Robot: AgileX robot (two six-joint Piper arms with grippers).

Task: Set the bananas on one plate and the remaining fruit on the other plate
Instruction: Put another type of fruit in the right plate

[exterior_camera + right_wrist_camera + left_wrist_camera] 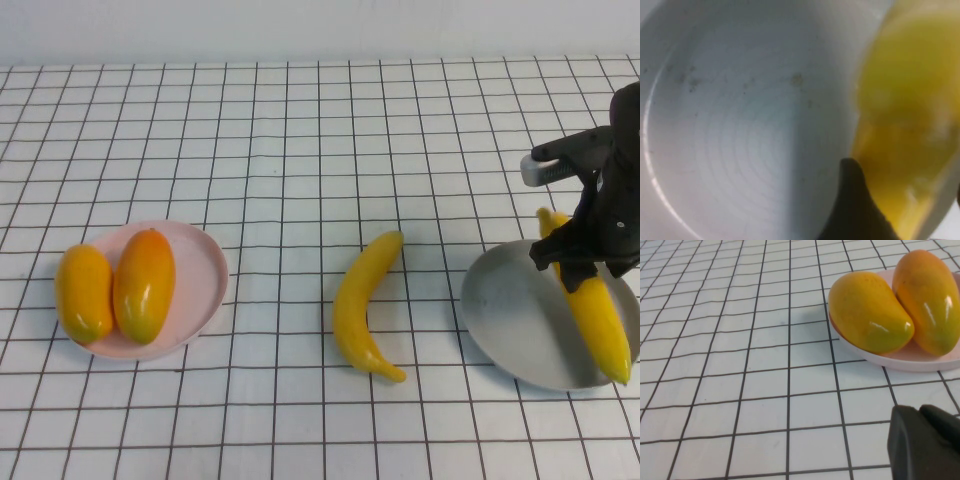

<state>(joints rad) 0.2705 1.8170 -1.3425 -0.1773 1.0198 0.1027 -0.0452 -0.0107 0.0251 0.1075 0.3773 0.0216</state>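
Right gripper (578,262) hangs low over the grey plate (510,310), its arm reaching down from the right, fingers opening around a banana (598,315) lying along the plate's right side. The second banana (362,305) lies on the table mid-scene. Both mangoes (143,285) sit on the pink plate (205,272); left gripper (925,442) hovers nearby, shut and empty.

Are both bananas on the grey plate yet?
No: one banana lies on the grey plate under the right gripper; the other banana lies on the table.
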